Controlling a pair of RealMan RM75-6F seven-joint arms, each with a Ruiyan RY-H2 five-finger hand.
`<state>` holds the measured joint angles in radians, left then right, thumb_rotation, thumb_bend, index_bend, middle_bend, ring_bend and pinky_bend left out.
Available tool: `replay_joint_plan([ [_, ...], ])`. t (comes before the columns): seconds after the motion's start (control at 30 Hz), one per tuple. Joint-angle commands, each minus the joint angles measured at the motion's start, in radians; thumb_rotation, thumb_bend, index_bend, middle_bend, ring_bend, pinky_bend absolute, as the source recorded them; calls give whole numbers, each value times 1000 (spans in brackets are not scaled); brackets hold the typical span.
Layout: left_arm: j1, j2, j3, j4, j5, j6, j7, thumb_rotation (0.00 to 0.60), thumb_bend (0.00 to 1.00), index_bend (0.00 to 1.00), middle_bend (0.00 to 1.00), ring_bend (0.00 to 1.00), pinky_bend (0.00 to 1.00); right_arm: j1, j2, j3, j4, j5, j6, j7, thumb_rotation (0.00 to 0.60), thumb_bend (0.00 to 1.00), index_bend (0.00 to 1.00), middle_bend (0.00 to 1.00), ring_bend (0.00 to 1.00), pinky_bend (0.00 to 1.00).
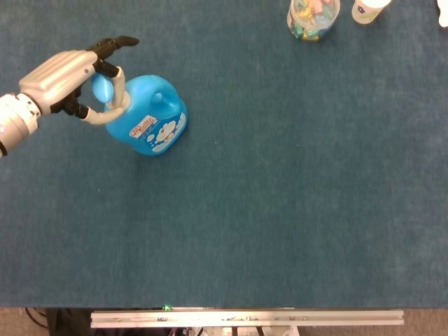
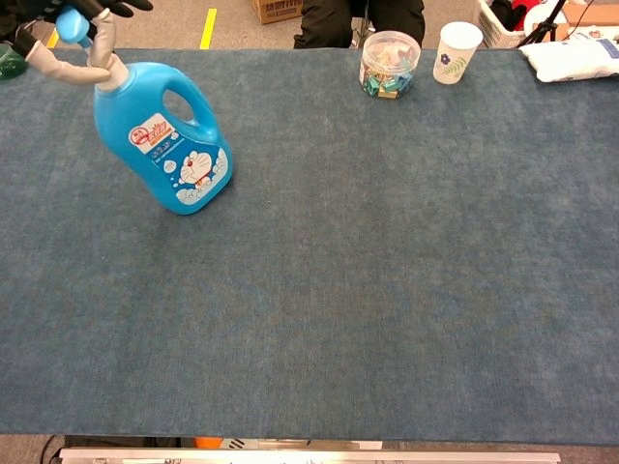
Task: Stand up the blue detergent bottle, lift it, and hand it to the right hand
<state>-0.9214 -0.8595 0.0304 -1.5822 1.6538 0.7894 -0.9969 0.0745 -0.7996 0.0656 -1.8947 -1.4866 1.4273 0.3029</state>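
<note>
blue detergent bottle upright at the far left of the bench, gripped at the neck

the left hand curls its fingers around the bottle's neck just below the cap — the bottle leans slightly, base on the bench. a clear jar and paper cup stand far right.

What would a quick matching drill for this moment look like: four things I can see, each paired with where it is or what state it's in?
Column 1:
1. blue detergent bottle
2. left hand
3. clear tub of coloured bits
4. white paper cup

Column 2:
A. far edge of the table, just right of the tub
B. tilted, base toward the table, held by the neck
C. gripping the bottle just below its cap
D. far edge of the table, right of centre

Pairs: 1-B, 2-C, 3-D, 4-A
</note>
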Motion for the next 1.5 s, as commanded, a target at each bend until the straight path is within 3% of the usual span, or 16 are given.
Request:
replay_joint_plan([
  [0.03,-6,0,-12,-10,-14,-9,13,600,378,0,37,1,256,-1,0,0,3,0,1,3,600,5,220,305,192,205],
  [0.37,-25,0,-33,-40,-41,-57,51,600,341,0,4,0,218,-9,-2,-2,21,0,9,24,600,5,220,305,192,205],
  [0.73,-62,6,-46,-52,-58,-138,62,599,224,0,0,0,180,-10,-7,-3,39,-3,9,44,600,6,219,306,192,205],
  [1.17,-101,33,-36,-80,-15,-190,3,600,223,0,0,0,150,-9,-16,-4,55,-6,5,61,600,5,220,305,192,205],
  [1.5,-121,30,-50,-60,-42,-218,17,600,219,0,0,0,143,-10,-18,-4,68,-7,7,75,600,5,220,306,192,205],
])
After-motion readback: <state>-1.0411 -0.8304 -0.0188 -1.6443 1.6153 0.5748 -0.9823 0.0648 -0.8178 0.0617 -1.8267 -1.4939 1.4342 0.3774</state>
